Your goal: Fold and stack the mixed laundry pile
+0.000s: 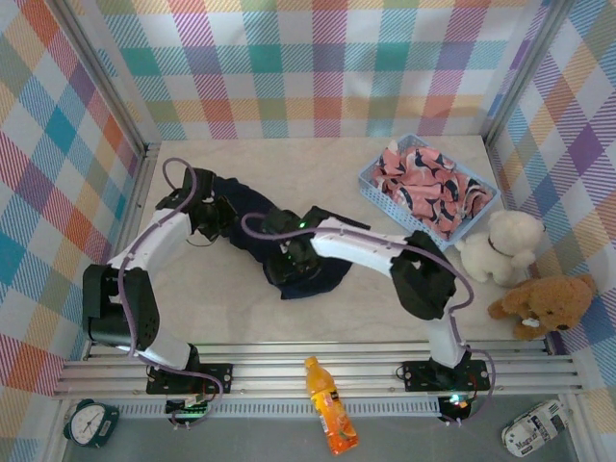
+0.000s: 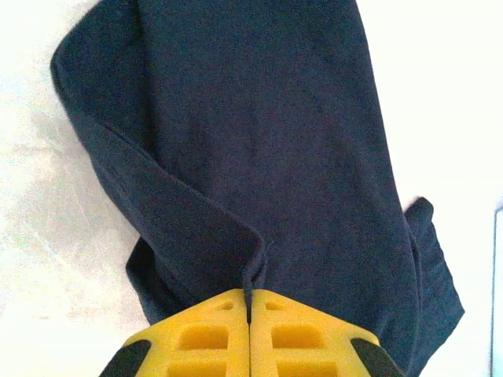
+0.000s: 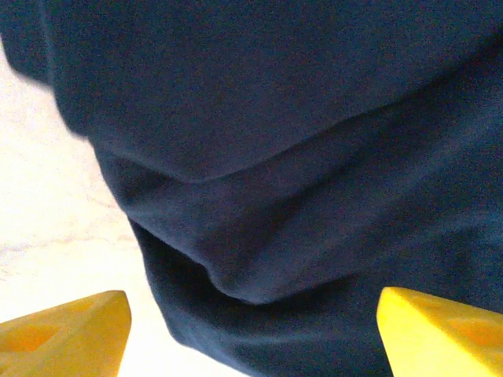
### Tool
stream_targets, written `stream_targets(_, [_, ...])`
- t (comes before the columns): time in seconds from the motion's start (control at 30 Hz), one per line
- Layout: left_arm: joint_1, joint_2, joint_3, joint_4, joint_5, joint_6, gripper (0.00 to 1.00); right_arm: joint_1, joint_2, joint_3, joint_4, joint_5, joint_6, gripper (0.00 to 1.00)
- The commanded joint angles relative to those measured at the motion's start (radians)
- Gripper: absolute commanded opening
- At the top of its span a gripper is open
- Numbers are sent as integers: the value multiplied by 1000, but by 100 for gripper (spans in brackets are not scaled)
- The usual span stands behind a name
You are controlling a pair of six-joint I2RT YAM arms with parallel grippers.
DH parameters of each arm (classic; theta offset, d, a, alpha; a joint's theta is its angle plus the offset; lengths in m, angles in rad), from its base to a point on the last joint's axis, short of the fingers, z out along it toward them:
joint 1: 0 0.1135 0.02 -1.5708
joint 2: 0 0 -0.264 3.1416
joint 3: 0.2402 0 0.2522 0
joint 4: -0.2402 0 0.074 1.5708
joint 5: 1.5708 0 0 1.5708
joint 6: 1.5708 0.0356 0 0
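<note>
Navy trousers [image 2: 259, 141] are lying crumpled on the counter [image 1: 231, 313] while your left gripper [image 2: 249, 302] is pinching their fold and your right gripper [image 3: 251, 306] is hovering above, spread wide.

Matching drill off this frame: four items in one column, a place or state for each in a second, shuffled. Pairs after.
1. navy trousers
2. pink garment
3. left gripper
4. right gripper

A. open, over the dark cloth
B. in the light blue basket
C. shut on a fold of the trousers
D. lying on the table

Pairs: 1-D, 2-B, 3-C, 4-A
</note>
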Motion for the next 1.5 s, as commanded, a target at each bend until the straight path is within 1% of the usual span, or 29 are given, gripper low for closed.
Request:
stream_targets(0.0, [83, 54, 34, 8, 0, 37, 0, 43, -1, -59, 44, 15, -87, 80])
stream_targets(0.07, [122, 92, 71, -11, 27, 64, 0, 55, 0, -97, 72, 16, -82, 78])
stream_targets(0.1, [135, 113, 96, -28, 41, 81, 0, 57, 8, -102, 75, 15, -79, 76])
stream_targets(0.17, [141, 142, 133, -50, 67, 105, 0, 59, 35, -99, 73, 24, -69, 64])
stream_targets(0.2, [141, 153, 139, -52, 85, 112, 0, 59, 50, -90, 60, 41, -56, 50])
stream_targets(0.27, [142, 165, 141, -46, 116, 110, 0, 58, 73, -57, 1, 114, -22, 4])
stream_targets(0.3, [142, 167, 140, -43, 125, 105, 0, 57, 68, -42, -35, 155, -5, 0])
stream_targets(0.37, [143, 162, 140, -45, 126, 104, 0, 51, 10, -28, -83, 188, 16, 0])
stream_targets(0.47, [146, 125, 162, -61, 93, 124, 0, -2, -167, -35, -135, 191, 76, 0])
stream_targets(0.53, [157, 91, 208, -85, 80, 144, 0, -77, -306, -37, -149, 170, 93, 0])
stream_targets(0.6, [170, 58, 269, -105, 80, 155, 0, -160, -418, -25, -138, 130, 71, 0])
stream_targets(0.7, [192, 10, 391, -131, 77, 166, 0, -299, -524, 61, -128, 73, 40, 0])
stream_targets(0.77, [211, -17, 480, -138, 82, 160, 0, -371, -555, 149, -129, 37, 24, 0])
stream_targets(0.83, [229, -41, 576, -132, 100, 144, 0, -414, -568, 258, -132, 26, 1, 0])
stream_targets(1.0, [249, -79, 791, -137, 118, 134, 0, -437, -561, 488, -160, -22, -46, 0])
stream_targets(1.13, [257, -132, 902, -142, 123, 130, 0, -437, -563, 612, -225, -90, -63, 0])
stream_targets(1.2, [257, -161, 907, -124, 106, 129, 0, -436, -592, 572, -225, -86, -72, 0])
stream_targets(1.3, [257, -160, 899, -140, 86, 124, 0, -457, -628, 428, -248, 1, -21, 0])
stream_targets(1.37, [257, -142, 860, -152, 66, 126, 0, -491, -612, 339, -290, 80, 44, 0])
stream_targets(1.47, [257, -94, 747, -185, -39, 151, 0, -585, -545, 202, -338, 121, 133, 0])
